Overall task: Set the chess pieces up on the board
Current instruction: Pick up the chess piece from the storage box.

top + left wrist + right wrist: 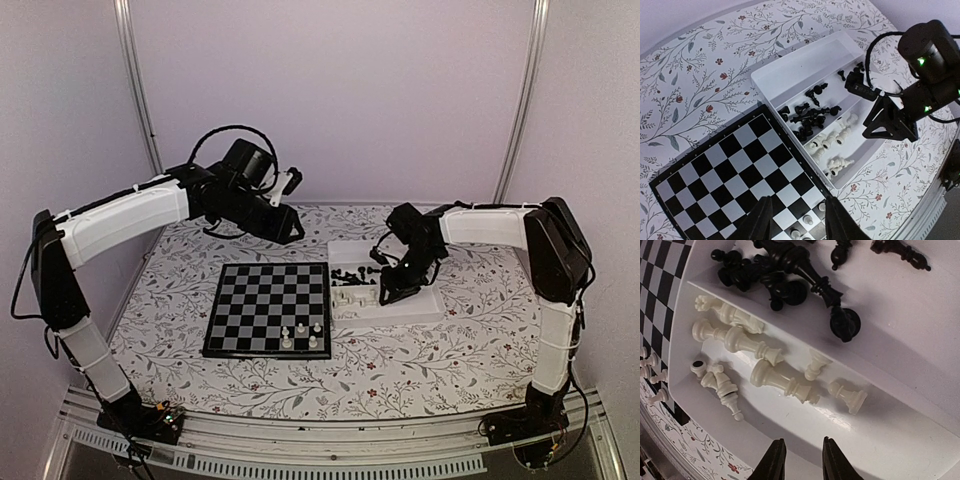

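White chess pieces (780, 377) lying in tray (900, 440), board (655, 290) cut off at edge

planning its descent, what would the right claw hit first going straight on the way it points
The right claw probably meets the bare floor of the tray, just short of the lying white pieces; depth unclear.

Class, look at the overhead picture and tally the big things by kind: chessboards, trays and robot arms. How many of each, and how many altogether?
Chessboards: 1, the board
Trays: 1, the white tray
Robot arms: 2, the left arm and the right arm
Total: 4
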{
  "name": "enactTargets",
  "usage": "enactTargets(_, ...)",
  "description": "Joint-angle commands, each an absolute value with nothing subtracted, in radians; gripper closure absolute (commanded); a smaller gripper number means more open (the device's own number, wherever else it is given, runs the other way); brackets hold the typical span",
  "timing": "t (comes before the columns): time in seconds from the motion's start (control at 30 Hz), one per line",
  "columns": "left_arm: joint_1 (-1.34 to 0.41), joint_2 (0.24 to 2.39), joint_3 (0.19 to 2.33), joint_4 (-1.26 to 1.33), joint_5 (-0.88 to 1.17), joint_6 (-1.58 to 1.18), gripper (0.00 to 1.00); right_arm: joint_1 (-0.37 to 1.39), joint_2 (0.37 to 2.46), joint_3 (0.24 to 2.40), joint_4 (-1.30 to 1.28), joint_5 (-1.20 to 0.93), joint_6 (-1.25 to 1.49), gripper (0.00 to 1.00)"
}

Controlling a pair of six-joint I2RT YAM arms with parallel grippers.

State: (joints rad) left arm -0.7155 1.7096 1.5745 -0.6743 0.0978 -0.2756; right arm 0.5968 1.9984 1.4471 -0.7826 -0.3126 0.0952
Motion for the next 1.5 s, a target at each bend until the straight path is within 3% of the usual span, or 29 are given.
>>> enactTargets(0.0, -0.721, 1.666, 1.553, -0.632, 0.108, -0.225, 0.61, 0.59, 2.025, 1.492, -0.81, -0.205, 0.08, 0.73)
enactTargets(0.83, -0.721, 1.664, 1.563, -0.643, 0.146, -0.245, 0.6, 0.582, 2.12, 1.565, -0.781, -0.182, 0.158, 0.79)
enactTargets(1.47, -0.722, 1.681, 1.572, -0.64, 0.167, -0.255, 0.6, 0.569, 2.141, 1.567, -0.739, -0.232, 0.143, 0.76)
